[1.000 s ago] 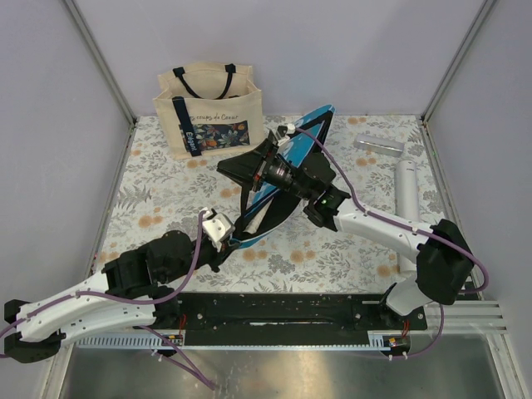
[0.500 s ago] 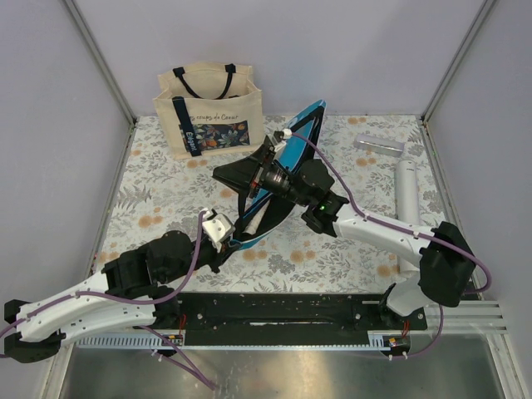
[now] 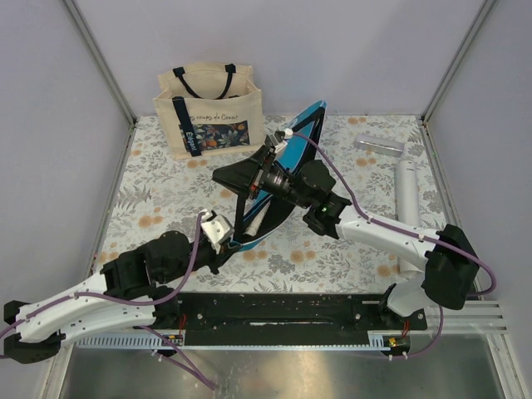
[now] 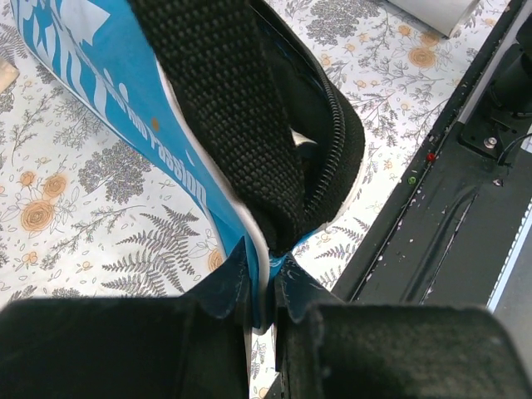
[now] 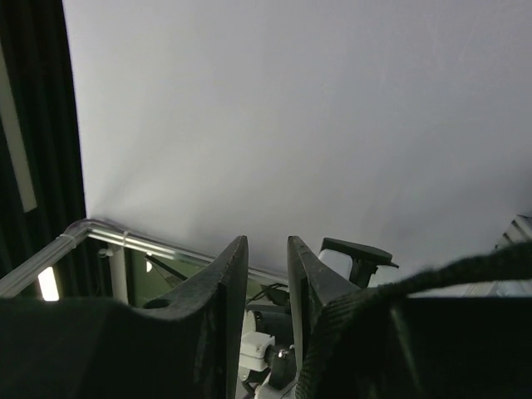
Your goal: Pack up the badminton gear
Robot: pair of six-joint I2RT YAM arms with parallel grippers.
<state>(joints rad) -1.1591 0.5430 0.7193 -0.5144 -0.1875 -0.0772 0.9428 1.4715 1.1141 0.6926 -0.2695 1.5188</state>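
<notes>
Two arms: left end effector (image 4: 264,276) clamps edge of blue racket-shaped fabric case (image 4: 116,125); right end effector (image 5: 266,266) narrow gap, black webbing strap (image 5: 465,274) beside it, grip can't tell.

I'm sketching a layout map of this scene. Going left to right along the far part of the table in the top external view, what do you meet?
beige tote → blue racket case → silvery flat object → white tube
</notes>
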